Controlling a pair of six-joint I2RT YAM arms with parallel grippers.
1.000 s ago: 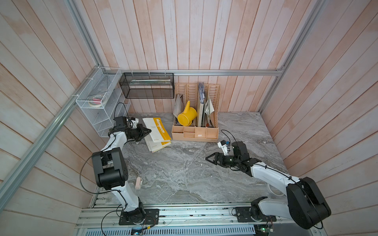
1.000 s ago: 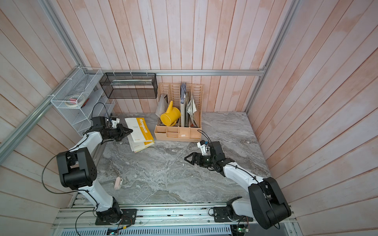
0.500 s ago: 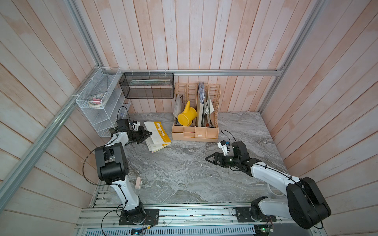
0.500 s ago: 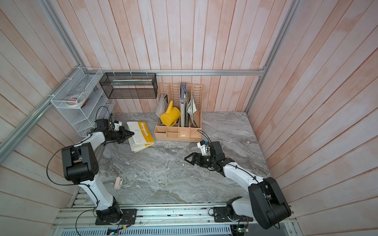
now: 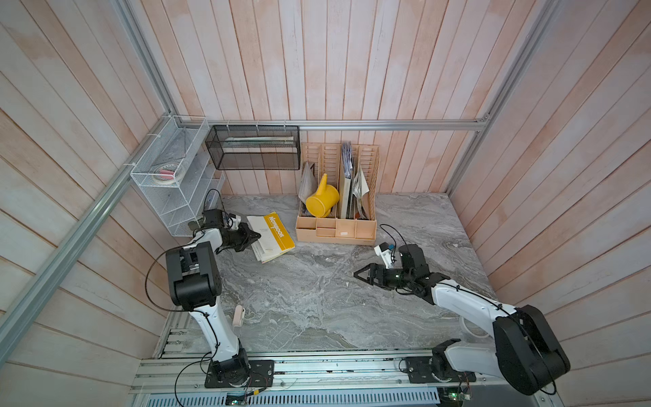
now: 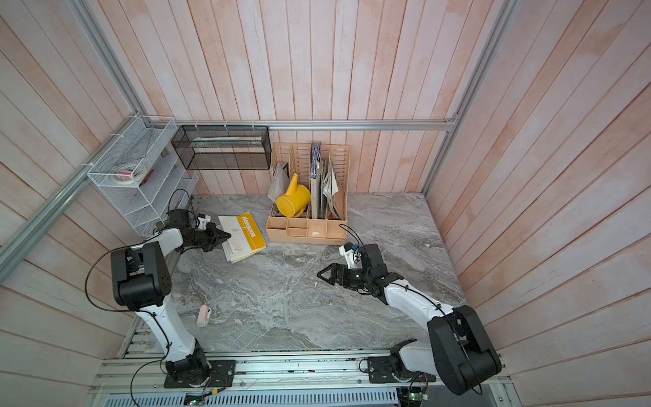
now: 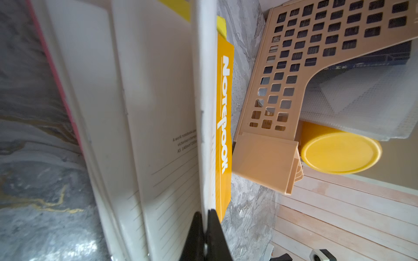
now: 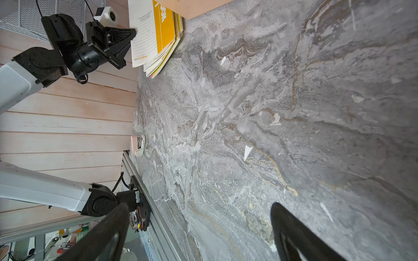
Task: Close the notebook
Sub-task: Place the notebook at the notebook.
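The notebook lies at the back left of the marble table, its white cover with a yellow band on top. My left gripper is shut on that cover's free edge. In the left wrist view the black jaws pinch the thin white cover, which stands a little off the lined pages below. The right wrist view shows the notebook with the cover nearly flat. My right gripper hovers open over bare table, far to the right.
A beige desk organiser with a yellow watering can stands just right of the notebook. A black mesh basket and a white wire shelf hang on the walls behind. A small pinkish object lies front left.
My left gripper has carried the cover edge downward, bringing the cover down over the pages. The right arm has stayed put.
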